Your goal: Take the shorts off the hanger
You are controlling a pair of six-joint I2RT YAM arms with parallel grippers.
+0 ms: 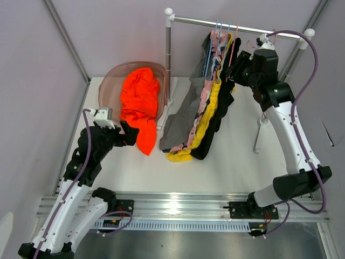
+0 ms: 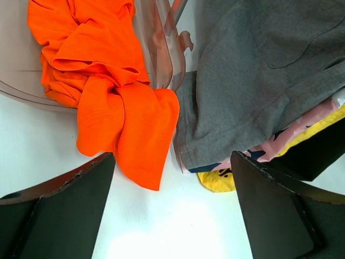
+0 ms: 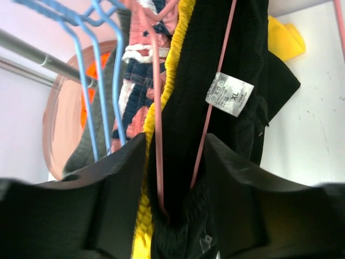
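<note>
Black shorts point(image 1: 218, 118) hang on a pink hanger point(image 3: 157, 108) at the right end of a row on the rail point(image 1: 242, 25). Beside them hang yellow point(image 1: 207, 116), pink-patterned point(image 1: 200, 105) and grey shorts point(image 1: 180, 118), their ends trailing on the table. My right gripper point(image 1: 235, 69) is up at the rail. In its wrist view the right gripper point(image 3: 175, 143) is closing on the black shorts' point(image 3: 215, 43) waistband, with the pink hanger wire between the jaws. Orange shorts point(image 1: 139, 100) lie in a translucent basin point(image 1: 113, 75), draped over its rim. My left gripper point(image 1: 128, 134) is open and empty just before them.
The rack's white post point(image 1: 168, 59) stands beside the basin. Blue hangers point(image 3: 86, 81) carry the grey and pink shorts. In the left wrist view the orange shorts point(image 2: 108, 81), grey shorts point(image 2: 259, 70) and a yellow hem point(image 2: 218, 178) lie ahead on the white table point(image 2: 172, 226).
</note>
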